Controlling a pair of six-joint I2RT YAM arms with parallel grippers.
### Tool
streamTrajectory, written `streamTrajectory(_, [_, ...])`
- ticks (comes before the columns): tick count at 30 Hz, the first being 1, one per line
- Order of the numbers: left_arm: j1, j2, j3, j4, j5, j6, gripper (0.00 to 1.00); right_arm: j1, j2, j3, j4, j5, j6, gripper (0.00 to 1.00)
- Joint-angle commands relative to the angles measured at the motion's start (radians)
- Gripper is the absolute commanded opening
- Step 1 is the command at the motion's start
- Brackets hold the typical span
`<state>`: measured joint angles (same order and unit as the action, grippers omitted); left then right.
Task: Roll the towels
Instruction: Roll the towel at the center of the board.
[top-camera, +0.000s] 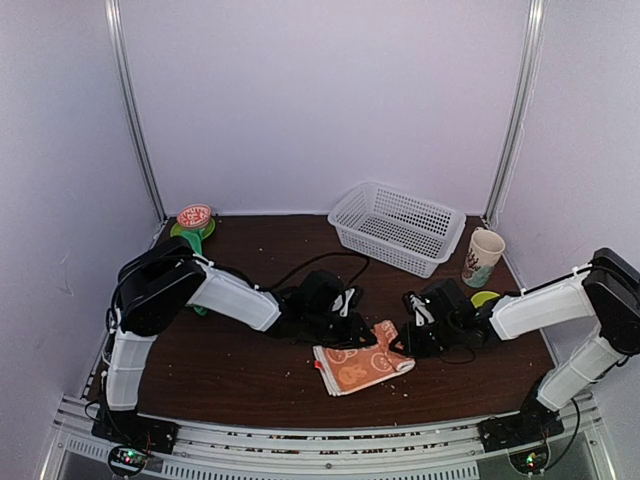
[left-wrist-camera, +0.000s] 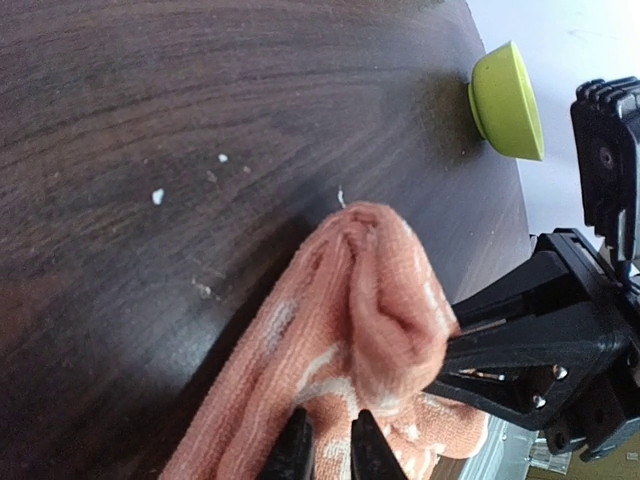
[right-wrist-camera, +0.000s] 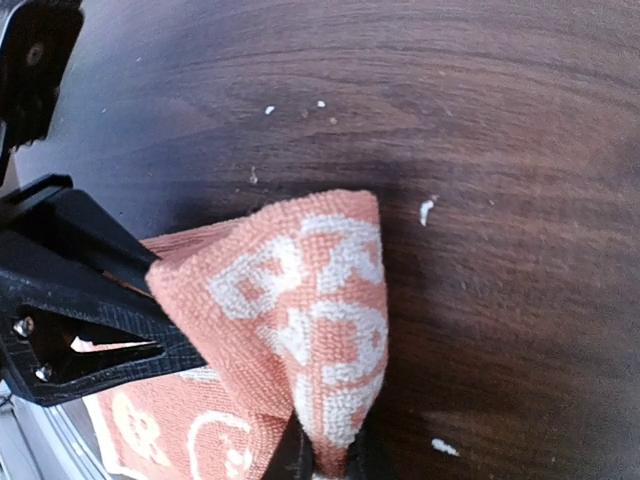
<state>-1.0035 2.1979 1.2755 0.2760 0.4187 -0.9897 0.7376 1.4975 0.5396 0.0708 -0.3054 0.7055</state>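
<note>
The peach-orange towel (top-camera: 360, 366) with white bunnies lies rumpled on the dark table, near the front centre. Its far edge is lifted into a raised fold (left-wrist-camera: 375, 290) between the two arms. My left gripper (left-wrist-camera: 330, 448) is part open at that lifted edge, with cloth between its fingertips. My right gripper (right-wrist-camera: 326, 458) is shut on a corner of the same towel (right-wrist-camera: 300, 310), which stands up in a peak. The two grippers face each other closely, left (top-camera: 358, 330) and right (top-camera: 408, 338). A strip of bright green (top-camera: 192, 242) shows behind the left arm; I cannot tell whether it is a towel.
A white mesh basket (top-camera: 398, 225) stands at the back right, with a printed cup (top-camera: 484, 257) beside it. A lime-green round object (top-camera: 485, 298) lies by the right arm. A red and white round thing (top-camera: 194, 215) sits at the back left. Crumbs dot the tabletop.
</note>
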Motion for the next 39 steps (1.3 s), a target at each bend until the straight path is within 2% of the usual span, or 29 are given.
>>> streamTrajectory(1, [-0.005, -0.053, -0.028, -0.023, -0.022, 0.016, 0.16, 0.03, -0.025, 0.027, -0.169, 0.118, -0.035, 0.07])
streamTrajectory(4, [-0.006, -0.078, -0.04, -0.029, -0.018, 0.017, 0.2, 0.049, -0.038, 0.054, -0.241, 0.191, -0.052, 0.0])
streamTrajectory(10, [-0.006, -0.153, -0.09, -0.027, -0.014, 0.016, 0.26, 0.083, -0.029, 0.107, -0.349, 0.299, -0.063, 0.0])
streamTrajectory(19, [-0.006, -0.198, -0.119, 0.069, 0.004, -0.042, 0.26, 0.204, 0.04, 0.225, -0.495, 0.51, -0.034, 0.0])
streamTrajectory(26, [-0.01, -0.108, -0.016, 0.17, 0.07, -0.128, 0.23, 0.214, 0.076, 0.227, -0.465, 0.501, -0.011, 0.0])
streamTrajectory(31, [-0.018, -0.028, 0.072, 0.16, 0.113, -0.147, 0.2, 0.215, 0.059, 0.222, -0.459, 0.499, -0.013, 0.0])
streamTrajectory(39, [-0.02, 0.041, 0.115, 0.134, 0.12, -0.16, 0.17, 0.215, 0.036, 0.199, -0.438, 0.489, -0.022, 0.0])
